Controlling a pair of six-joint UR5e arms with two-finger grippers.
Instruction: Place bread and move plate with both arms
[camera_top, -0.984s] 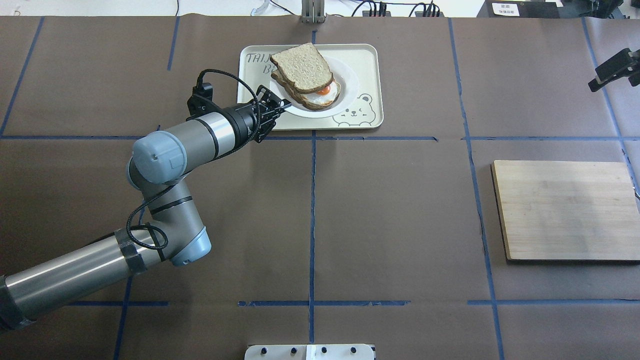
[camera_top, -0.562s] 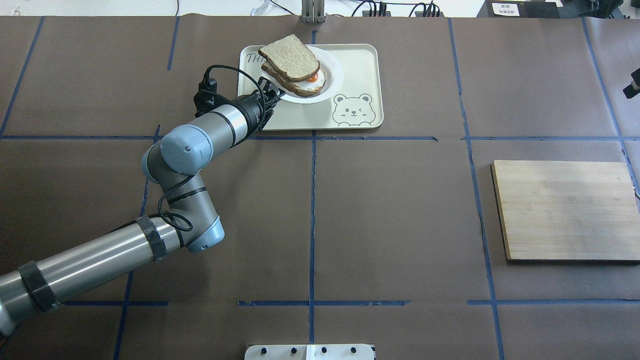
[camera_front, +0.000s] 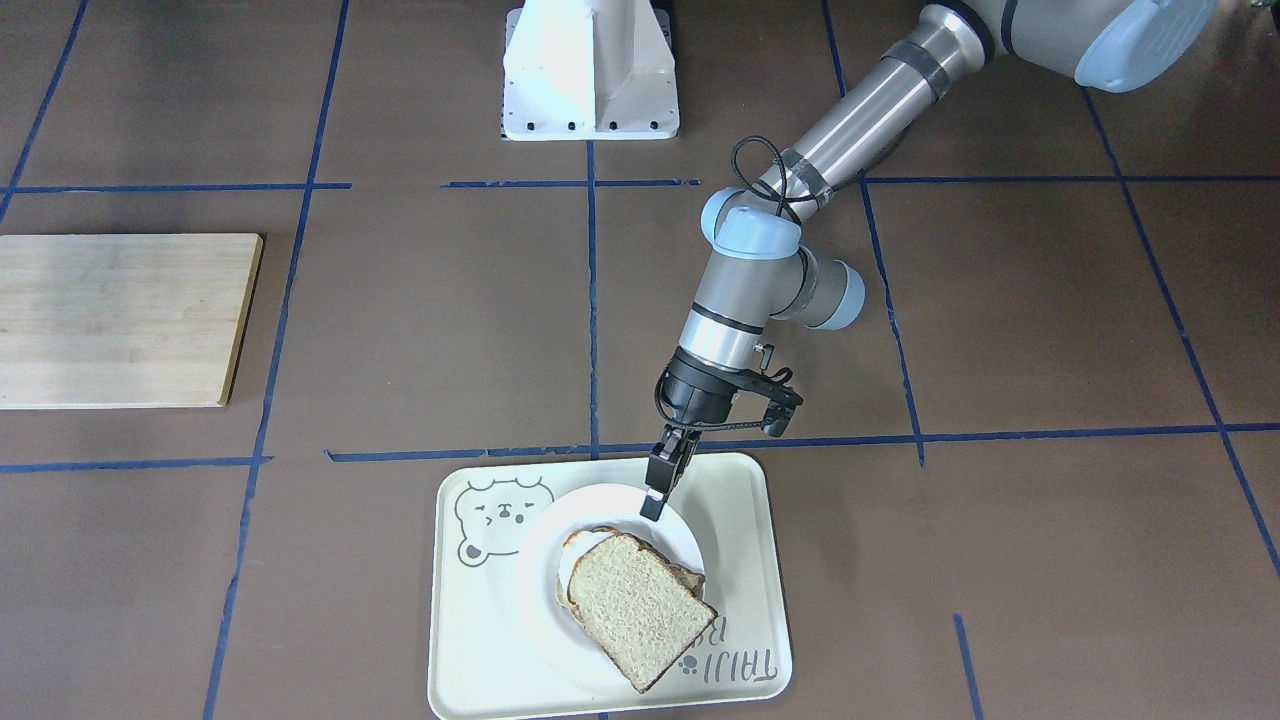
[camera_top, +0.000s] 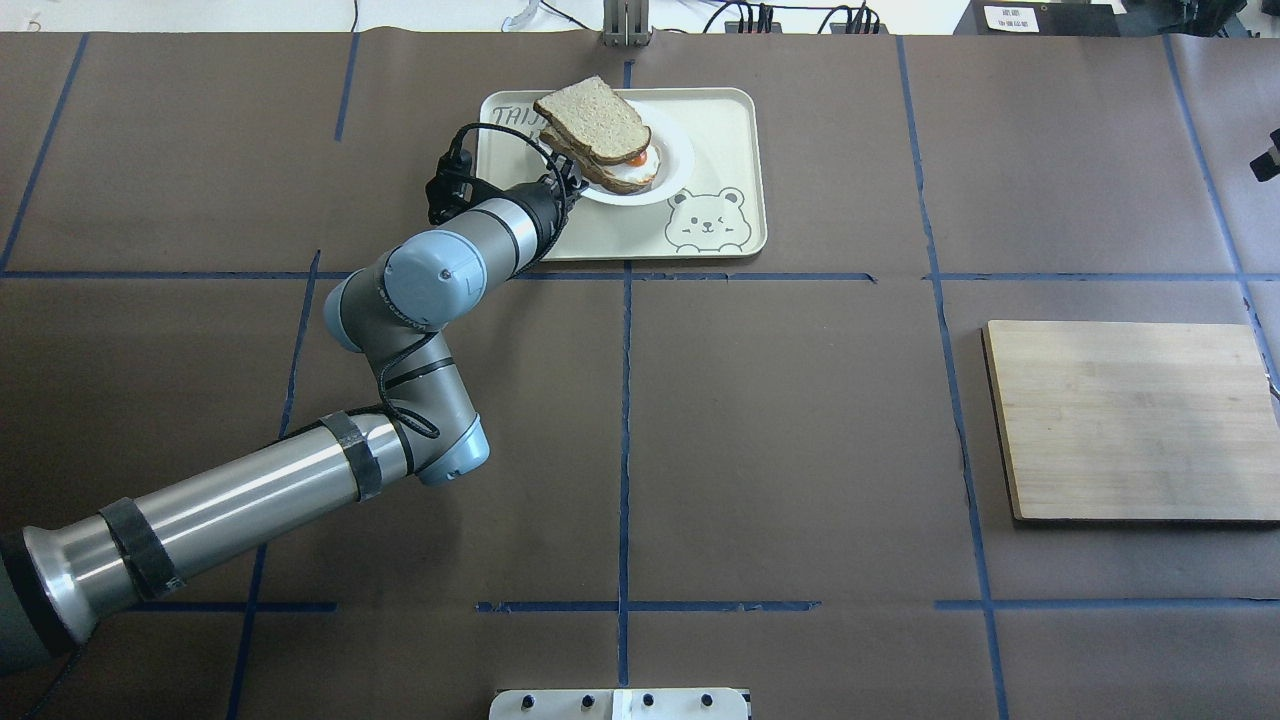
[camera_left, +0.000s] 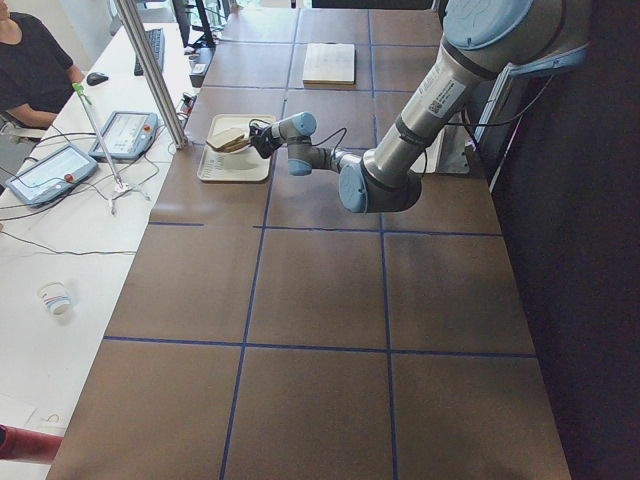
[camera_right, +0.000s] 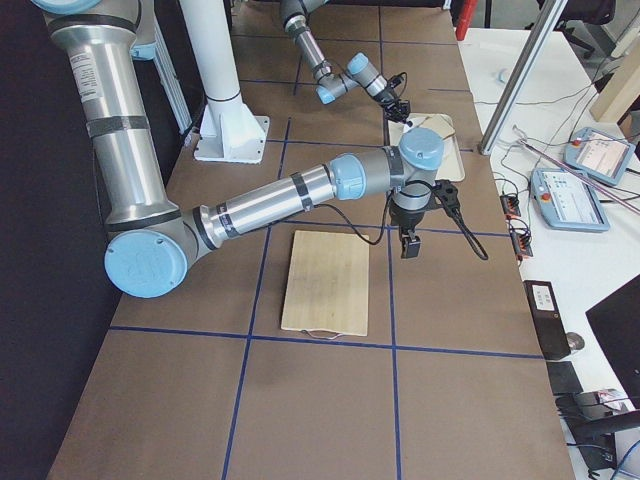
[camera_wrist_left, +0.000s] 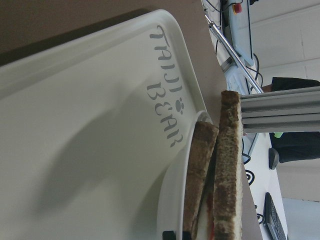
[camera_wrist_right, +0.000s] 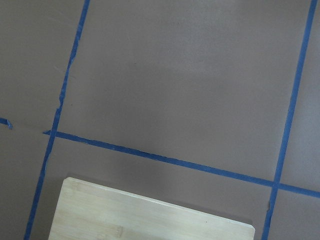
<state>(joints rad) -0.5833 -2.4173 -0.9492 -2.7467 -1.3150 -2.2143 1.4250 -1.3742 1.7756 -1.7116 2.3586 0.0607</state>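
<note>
The brown table (camera_top: 800, 450), crossed by blue tape lines, carries a cream bear tray (camera_top: 725, 130) directly beneath my left fingers (camera_front: 657, 490). A wooden board (camera_top: 1130, 420) lies well apart from them, off to their right. A white pedestal base (camera_front: 590, 70) stands behind them.

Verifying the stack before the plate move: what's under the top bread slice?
Under the bread: a second slice topped by a fried egg, white and yolk peeking out one side, resting on the plate. Most of the egg is covered.
</note>
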